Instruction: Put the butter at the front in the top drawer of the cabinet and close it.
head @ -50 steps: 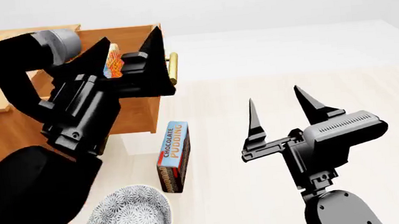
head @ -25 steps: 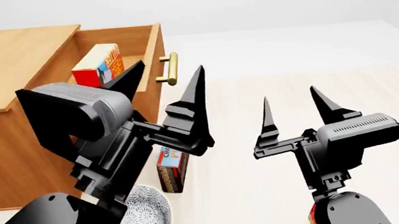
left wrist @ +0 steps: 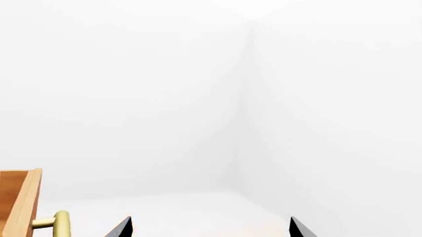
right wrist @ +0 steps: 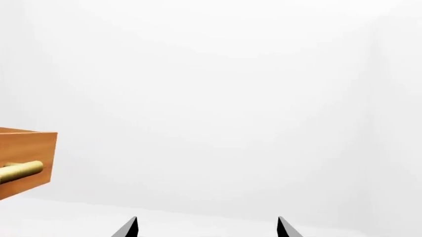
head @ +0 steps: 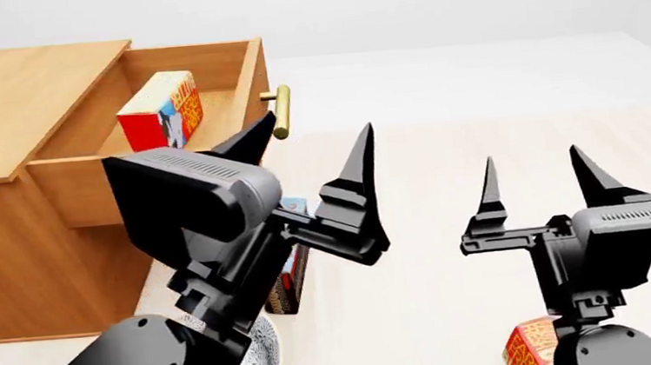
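The honey-brown cabinet stands at the left with its top drawer pulled open. A red butter carton stands inside the drawer, free of any gripper. The drawer's brass handle also shows in the left wrist view and the right wrist view. My left gripper is open and empty, in front of the drawer and right of the handle. My right gripper is open and empty, further right. A second, alike butter carton lies under my right arm.
The chocolate pudding box lies on the pale surface below the drawer, mostly hidden behind my left arm. A patterned bowl shows at the bottom edge, also mostly hidden. The lower drawer is hidden.
My left gripper has come out of the drawer and moved right and nearer, leaving the butter carton standing inside. My right gripper has drifted right, and the second carton has come into view.
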You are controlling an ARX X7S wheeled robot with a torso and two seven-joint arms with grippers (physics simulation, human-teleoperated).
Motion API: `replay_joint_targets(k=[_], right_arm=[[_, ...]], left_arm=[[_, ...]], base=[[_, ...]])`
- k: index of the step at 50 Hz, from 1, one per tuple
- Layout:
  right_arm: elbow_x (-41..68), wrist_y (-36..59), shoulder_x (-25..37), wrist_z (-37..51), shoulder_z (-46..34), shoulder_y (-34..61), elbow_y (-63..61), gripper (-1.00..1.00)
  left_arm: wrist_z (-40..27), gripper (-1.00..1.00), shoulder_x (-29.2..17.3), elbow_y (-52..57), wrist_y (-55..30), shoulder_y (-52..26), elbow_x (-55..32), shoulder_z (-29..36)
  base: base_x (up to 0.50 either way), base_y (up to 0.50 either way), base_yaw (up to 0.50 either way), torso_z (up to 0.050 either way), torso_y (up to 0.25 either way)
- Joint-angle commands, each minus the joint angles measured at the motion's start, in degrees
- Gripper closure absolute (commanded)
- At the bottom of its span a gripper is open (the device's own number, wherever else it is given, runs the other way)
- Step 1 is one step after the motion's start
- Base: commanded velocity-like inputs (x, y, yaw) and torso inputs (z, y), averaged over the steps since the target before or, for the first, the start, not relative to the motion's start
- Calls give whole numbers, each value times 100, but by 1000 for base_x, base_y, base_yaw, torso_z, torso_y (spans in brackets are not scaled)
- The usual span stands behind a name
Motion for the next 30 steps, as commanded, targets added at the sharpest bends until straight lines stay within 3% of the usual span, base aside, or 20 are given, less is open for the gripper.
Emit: replay_joint_targets(k=[1, 8, 30], right_arm=[[-13, 23, 94, 154, 181, -149, -69, -100], [-12, 1, 92, 171, 196, -160, -42, -100], [-30, 26, 15, 185, 92, 0, 76, -100]], left_arm=[[141, -100, 53, -508, 636, 169, 635, 678], [249, -100, 101, -1112, 1099, 148, 1005, 1002], [-411, -100, 218, -2708, 1928, -197, 1762, 1769]], base=[[0, 0, 0, 0, 0], [0, 0, 0, 0, 0], [0, 0, 0, 0, 0]])
